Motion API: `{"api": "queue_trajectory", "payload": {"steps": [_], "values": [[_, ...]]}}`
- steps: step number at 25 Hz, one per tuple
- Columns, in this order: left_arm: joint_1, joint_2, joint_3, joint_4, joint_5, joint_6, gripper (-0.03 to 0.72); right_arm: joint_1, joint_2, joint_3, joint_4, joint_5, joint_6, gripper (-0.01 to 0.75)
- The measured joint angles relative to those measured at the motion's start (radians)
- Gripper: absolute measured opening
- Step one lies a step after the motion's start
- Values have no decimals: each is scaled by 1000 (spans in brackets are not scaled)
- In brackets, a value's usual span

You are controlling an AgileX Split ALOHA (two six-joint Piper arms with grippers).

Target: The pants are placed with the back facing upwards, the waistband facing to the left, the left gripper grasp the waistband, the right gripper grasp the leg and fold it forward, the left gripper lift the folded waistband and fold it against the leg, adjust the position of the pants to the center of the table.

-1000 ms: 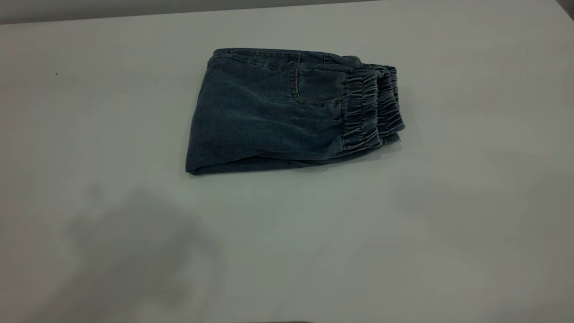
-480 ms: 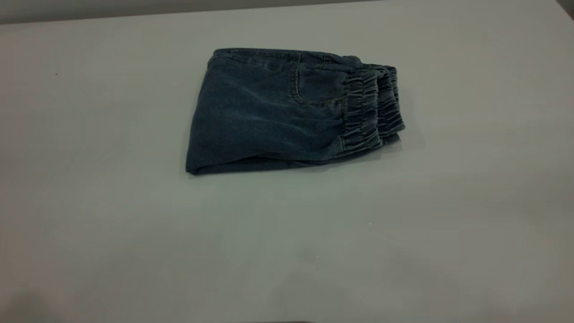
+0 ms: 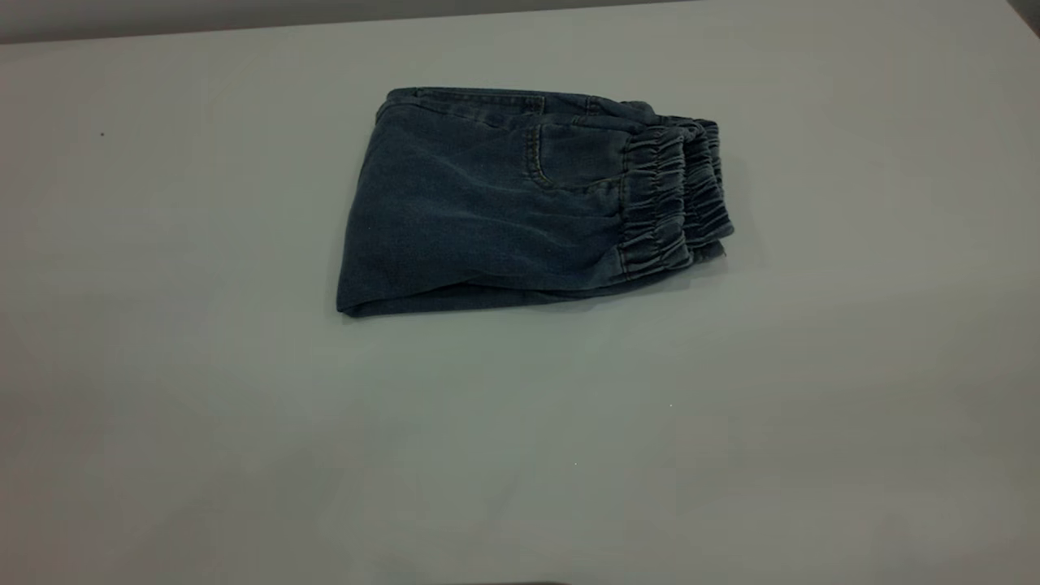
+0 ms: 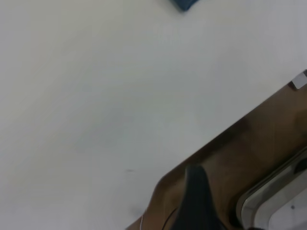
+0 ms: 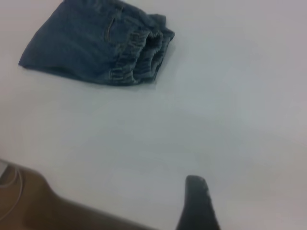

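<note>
The pants [image 3: 487, 211] lie folded into a compact denim bundle on the table [image 3: 244, 422], a little behind its middle. The ruched waistband [image 3: 674, 195] is doubled up at the bundle's right end, and a pocket seam shows on top. The leg is folded under and I cannot make it out. Neither gripper is in the exterior view. The right gripper [image 5: 196, 203] hangs over bare table near the front edge, far from the pants [image 5: 86, 43] and waistband [image 5: 144, 52]. The left gripper [image 4: 196, 201] is beyond the table's edge, with only a corner of the pants [image 4: 184, 4] in its view.
Bare tabletop surrounds the bundle on all sides. The left wrist view shows brown floor [image 4: 259, 143] past the table's edge and a pale grey framed object [image 4: 283, 201]. The right wrist view shows floor [image 5: 29, 206] and a thin white cable [image 5: 12, 187].
A dark shadow on the near left of the table has faded away. The folded pants have not moved.
</note>
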Motion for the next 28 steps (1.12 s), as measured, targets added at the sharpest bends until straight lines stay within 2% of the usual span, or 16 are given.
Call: {"api": "queue_trajectory", "payload": {"steps": [6,11,16,28], "values": [[0,-96,95,0,-6,3,510,0,0,80,0,-47,-14,431],[0,-118,150,-19,-37,0,510,0,0,83,5,-55,-28,431],[0,-119,156,-92,-53,18,510,0,0,83,31,-55,-64,431],[0,-119,158,-108,-55,26,510,0,0,83,52,-54,-98,431]]}}
